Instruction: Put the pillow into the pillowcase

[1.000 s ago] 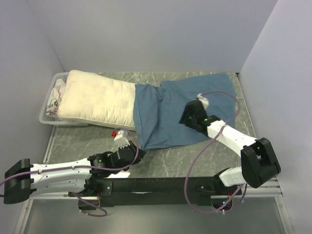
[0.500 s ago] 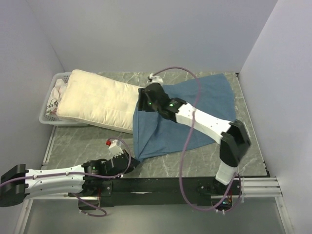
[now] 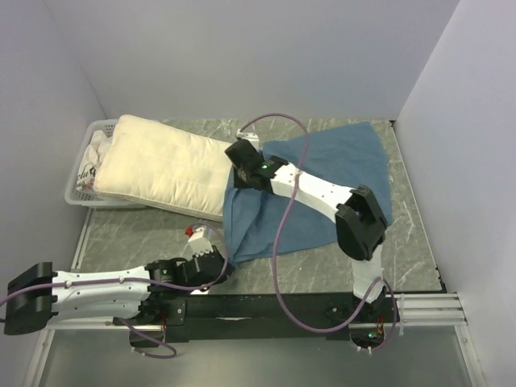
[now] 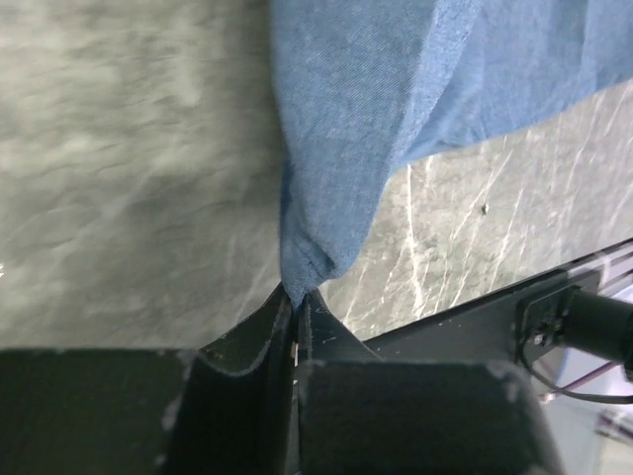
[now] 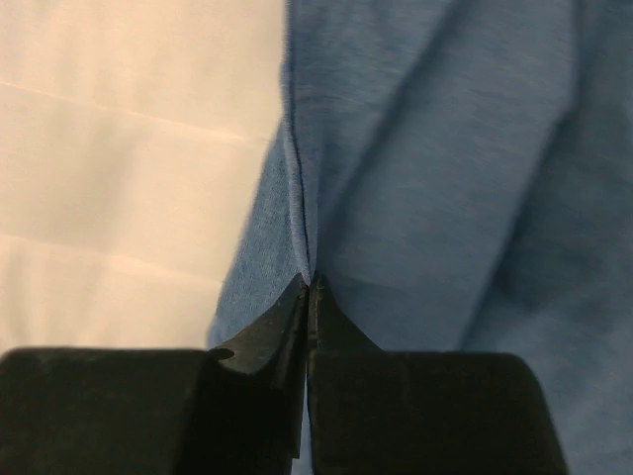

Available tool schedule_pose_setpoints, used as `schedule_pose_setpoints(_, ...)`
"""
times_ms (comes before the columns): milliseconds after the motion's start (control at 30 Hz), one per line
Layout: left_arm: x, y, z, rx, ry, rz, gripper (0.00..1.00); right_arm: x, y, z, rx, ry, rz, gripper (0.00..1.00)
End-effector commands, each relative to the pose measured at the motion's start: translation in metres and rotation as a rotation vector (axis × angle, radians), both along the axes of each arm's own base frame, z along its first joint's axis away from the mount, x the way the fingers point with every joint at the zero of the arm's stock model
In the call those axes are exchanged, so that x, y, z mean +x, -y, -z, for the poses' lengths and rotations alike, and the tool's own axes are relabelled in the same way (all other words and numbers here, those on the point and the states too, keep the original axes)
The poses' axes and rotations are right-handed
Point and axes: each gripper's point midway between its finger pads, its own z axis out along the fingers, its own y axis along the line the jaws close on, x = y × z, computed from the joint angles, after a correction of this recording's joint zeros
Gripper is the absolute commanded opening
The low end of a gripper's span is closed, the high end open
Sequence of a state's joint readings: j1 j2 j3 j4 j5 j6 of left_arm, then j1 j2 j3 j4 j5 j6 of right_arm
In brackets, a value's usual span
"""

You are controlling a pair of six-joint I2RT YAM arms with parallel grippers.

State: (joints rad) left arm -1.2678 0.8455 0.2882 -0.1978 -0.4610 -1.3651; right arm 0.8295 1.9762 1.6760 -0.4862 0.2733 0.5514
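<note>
The cream pillow (image 3: 165,165) lies at the back left, its left end on a basket, its right end meeting the mouth of the dusty-blue pillowcase (image 3: 322,181). My left gripper (image 3: 224,262) is shut on the pillowcase's near-left corner (image 4: 312,267), low by the table's front edge. My right gripper (image 3: 235,153) is shut on the hem of the pillowcase's opening (image 5: 302,228), right beside the pillow (image 5: 129,168). Part of the case is covered by the right arm lying across it.
A white plastic basket (image 3: 81,189) holding printed cloth stands at the far left under the pillow's end. Purple-grey walls close in the left, back and right. The black base rail (image 3: 266,310) runs along the near edge of the marbled table (image 3: 137,230).
My right arm swung left from the pillowcase's middle to its opening by the pillow and its gripper closed on the hem. The left gripper kept its hold on the near corner, shifting slightly.
</note>
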Motion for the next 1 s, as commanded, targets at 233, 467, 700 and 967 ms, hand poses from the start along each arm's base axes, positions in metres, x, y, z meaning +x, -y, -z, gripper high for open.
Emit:
schedule_pose_setpoints(233,-0.011,0.089,-0.012,0.074,0.043,0.281,0.01,0.0,0.163,0.003,0.018,0.029,0.26,0.0)
schedule_pose_setpoints(467,-0.012,0.134,-0.003,0.068,0.032,0.348,0.04,0.007,0.165,0.056,-0.052,-0.076,0.262,0.0)
schedule_pose_setpoints(700,-0.015,0.167,-0.014,0.022,0.041,0.421,0.04,-0.013,0.218,0.12,-0.082,-0.248,0.378,0.0)
schedule_pose_setpoints(967,-0.029,0.186,-0.027,-0.043,0.04,0.511,0.06,-0.049,0.275,0.111,0.027,-0.257,0.555,0.0)
